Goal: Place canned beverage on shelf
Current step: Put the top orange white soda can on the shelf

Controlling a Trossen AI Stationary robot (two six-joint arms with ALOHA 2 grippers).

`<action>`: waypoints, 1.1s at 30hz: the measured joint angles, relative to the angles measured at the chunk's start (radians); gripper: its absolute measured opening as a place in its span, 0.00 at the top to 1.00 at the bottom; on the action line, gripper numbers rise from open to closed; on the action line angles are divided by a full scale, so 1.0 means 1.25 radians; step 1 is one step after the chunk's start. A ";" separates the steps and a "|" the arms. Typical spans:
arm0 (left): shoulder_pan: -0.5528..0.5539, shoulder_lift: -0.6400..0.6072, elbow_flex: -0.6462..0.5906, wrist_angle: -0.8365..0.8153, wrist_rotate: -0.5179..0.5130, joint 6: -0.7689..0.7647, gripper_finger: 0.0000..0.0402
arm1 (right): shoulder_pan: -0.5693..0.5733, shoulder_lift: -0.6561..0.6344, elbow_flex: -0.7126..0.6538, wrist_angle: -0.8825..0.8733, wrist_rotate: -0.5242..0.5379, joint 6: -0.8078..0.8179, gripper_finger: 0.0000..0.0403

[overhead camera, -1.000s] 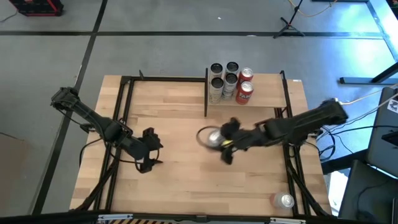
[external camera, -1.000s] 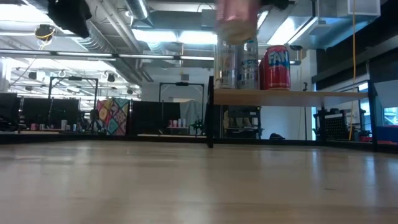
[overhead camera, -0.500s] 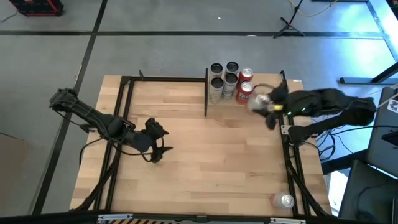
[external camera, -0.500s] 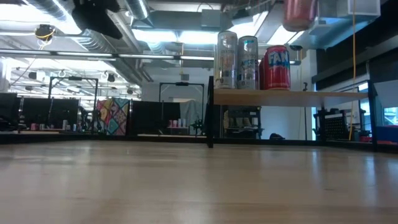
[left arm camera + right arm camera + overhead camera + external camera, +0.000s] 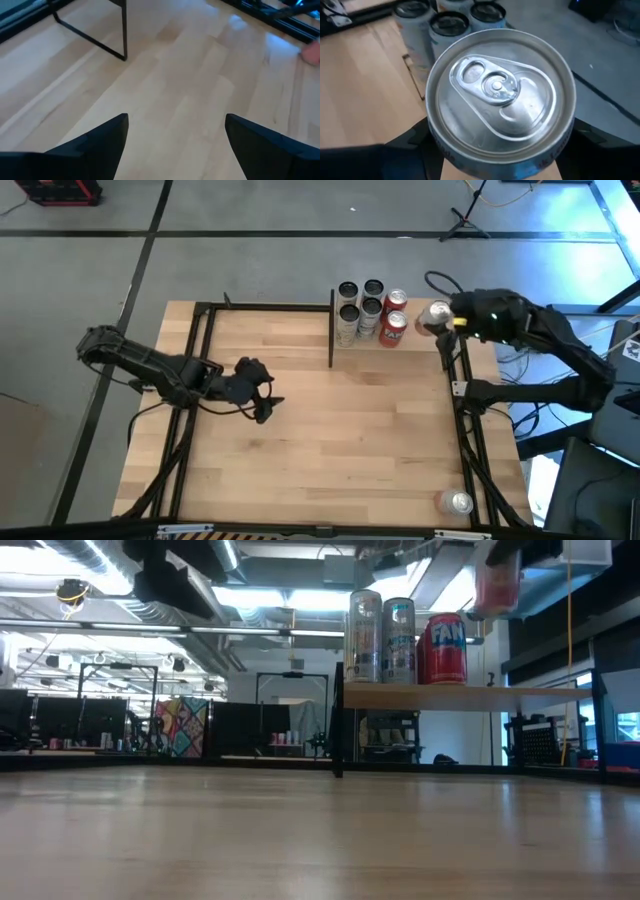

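The table [image 5: 330, 440] is a light wooden top framed by black metal rails. Across it in the low view lies an open room with ceiling lights and dark equipment.

The shelf [image 5: 420, 345] is a light wood panel on thin black posts at the table's far side, right of centre. In the low view its edge [image 5: 470, 692] stands well above the tabletop.

The right arm [image 5: 560, 345] reaches in from the table's right side, over the shelf's right part. The left arm [image 5: 150, 370] extends over the table's left half, well apart from the shelf.

The right tool [image 5: 447, 321] is closed around a canned beverage [image 5: 434, 317], gripping it by its sides. The right wrist view shows the can's silver top with pull tab [image 5: 499, 97] facing the camera, the dark fingers [image 5: 405, 145] pressed on either side. In the low view this can [image 5: 497, 585] hangs clear above the shelf surface, right of the standing cans and not touching them.

The left tool [image 5: 262, 393] hovers over bare tabletop left of centre. In the left wrist view its two fingers [image 5: 90, 145] are spread wide with nothing between them.

Six cans stand grouped on the shelf's left end: four silver cans [image 5: 359, 302] and two red cans [image 5: 393, 317] just beside them. The low view shows two silver cans [image 5: 381, 638] and a red one [image 5: 443, 648] upright on the panel.

One more silver-topped can [image 5: 457, 502] stands on the table near its right front corner, well apart from everything else.
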 joint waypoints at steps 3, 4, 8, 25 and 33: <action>0.028 0.000 0.000 0.000 0.055 0.064 0.18 | -0.089 0.026 0.000 0.006 -0.078 -0.035 0.35; 0.036 0.000 0.000 -0.001 0.072 0.088 0.18 | -0.120 0.034 0.000 0.006 -0.103 -0.048 0.35; 0.064 0.000 0.000 -0.001 0.092 0.143 0.18 | -0.241 0.068 0.000 0.022 -0.199 -0.085 0.35; 0.101 0.000 0.000 -0.008 0.121 0.212 0.18 | -0.533 0.109 -0.176 0.214 -0.456 -0.115 0.35; 0.101 0.000 0.000 -0.008 0.121 0.230 0.18 | -0.537 0.110 -0.258 0.263 -0.457 -0.128 0.35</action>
